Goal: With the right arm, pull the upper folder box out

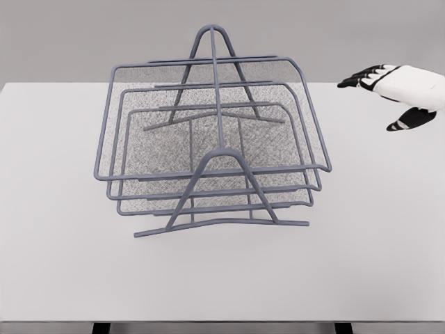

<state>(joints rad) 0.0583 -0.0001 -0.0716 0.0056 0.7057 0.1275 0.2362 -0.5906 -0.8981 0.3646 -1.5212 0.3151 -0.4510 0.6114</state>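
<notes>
Nearest the camera lies the bare front of the pale grey flat worktop point(222, 278), with nothing on it; behind that stands the blue-grey wire-frame stacking rack point(221, 224), its front foot bar resting on the worktop and its front A-shaped upright rising at the middle; three mesh trays sit in the rack, one above another, and appear roughly aligned, none drawn forward of the others. The lowest mesh tray point(208, 207) and the middle mesh tray point(208, 191) show their front rims just behind the front upright; the upper folder box, a blue-grey wire-and-mesh tray point(208, 173), sits at the top of the stack, its front rim crossing the upright and its right rim running back toward the far right corner; it appears fully seated in the rack. Farther back, at the right edge of the view, the robot's white right hand with black fingertips point(400, 90) hovers above the worktop, well apart from the rack and level with its rear portion; its fingers point(358, 78) are spread and relaxed, pointing toward the rack and holding nothing; the thumb hangs lower. The left arm is not in view. As judged from this arrangement, the task stands at its beginning: no contact with the upper folder box has been made; the approach, the grasp of a rim and the outward pull all remain to be done.
</notes>
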